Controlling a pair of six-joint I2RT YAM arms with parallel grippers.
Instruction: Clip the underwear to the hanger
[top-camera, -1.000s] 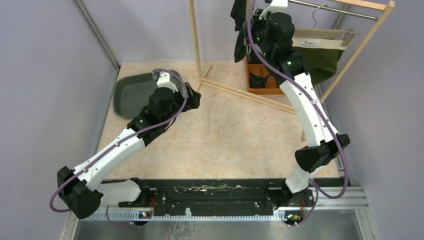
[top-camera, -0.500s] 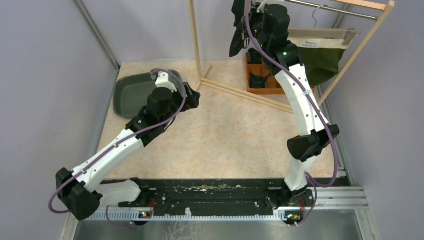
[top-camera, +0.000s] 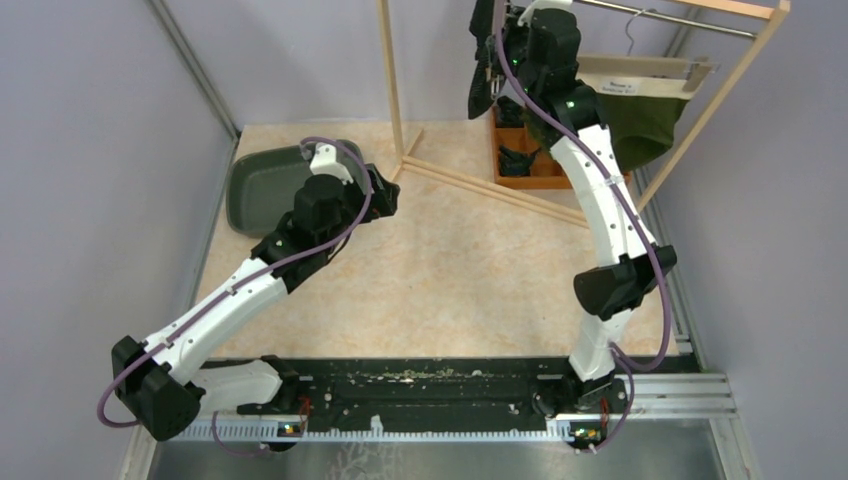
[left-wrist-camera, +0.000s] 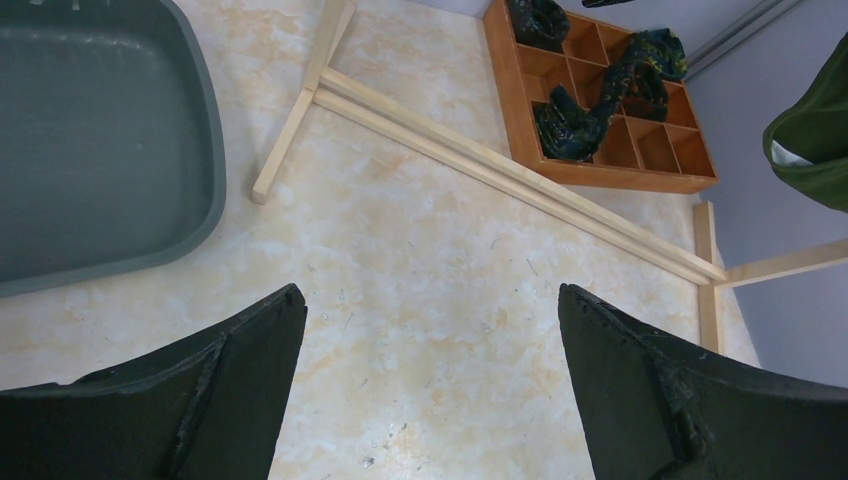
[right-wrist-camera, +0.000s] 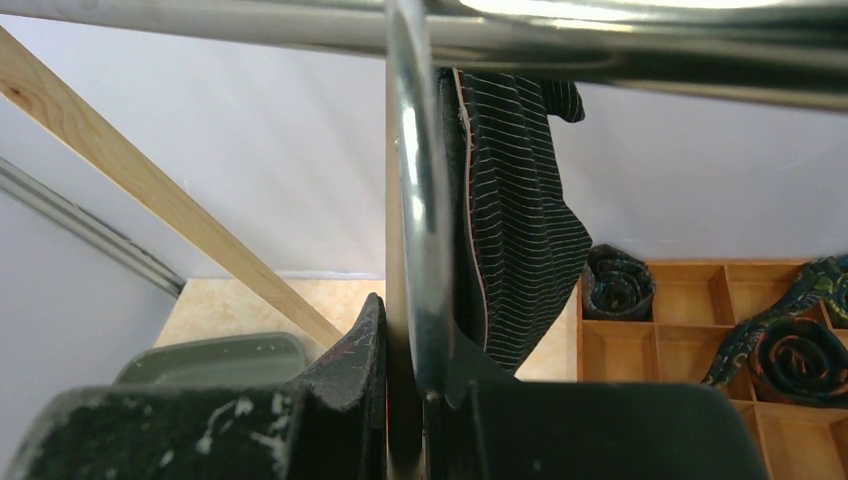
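Observation:
My right gripper (top-camera: 512, 48) is raised to the metal rail (right-wrist-camera: 620, 30) of the wooden rack and is shut on the hanger's metal hook (right-wrist-camera: 415, 200). In the right wrist view the hook runs up between the jaws and crosses the rail. The black striped underwear (right-wrist-camera: 520, 230) hangs just behind the hook; it shows as a dark cloth (top-camera: 482, 60) left of the gripper in the top view. The hanger's bar and clips are hidden. My left gripper (left-wrist-camera: 430, 300) hovers open over bare tabletop, near the rack's base, with nothing between its fingers.
A second hanger (top-camera: 640, 70) with green underwear (top-camera: 645, 120) hangs further right on the rail. A wooden divider box (top-camera: 525, 160) with rolled dark cloths sits under the rack. The rack's base beams (left-wrist-camera: 500, 170) cross the table. A grey tray (top-camera: 262, 185) lies at back left.
My right arm has lowered and shifted slightly, keeping the hanger and the black underwear up at the rail. The left arm has not moved.

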